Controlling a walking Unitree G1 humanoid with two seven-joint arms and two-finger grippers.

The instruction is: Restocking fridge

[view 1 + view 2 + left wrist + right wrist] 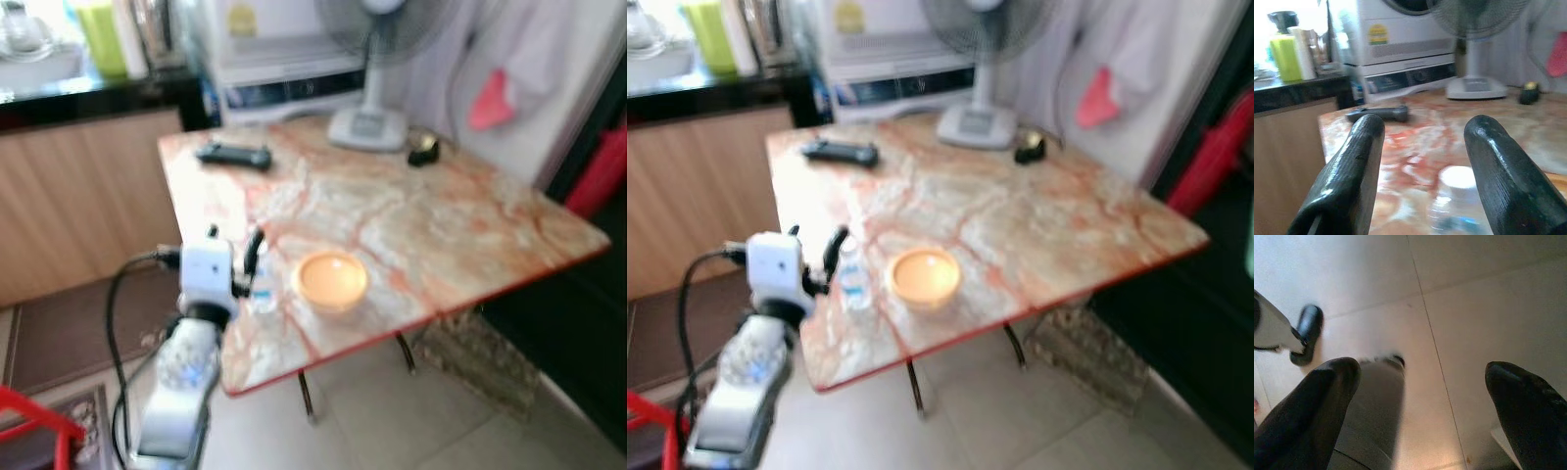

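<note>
What looks like a bottle (pixel 854 277) stands left of bowl (pixel 925 277) on table (pixel 1087 220).

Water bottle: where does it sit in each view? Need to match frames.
Left eye: water bottle at the table's near-left edge, just right of the left hand.
Right eye: same spot, left of the orange bowl.
Left wrist: blurred white cap low between the two open fingers.
Right wrist: not in it; floor tiles beyond the right hand.
Shared landmark: black remote, also.

A small clear water bottle (pixel 854 277) with a white cap stands upright near the marbled table's (pixel 1038 225) front edge.
</note>
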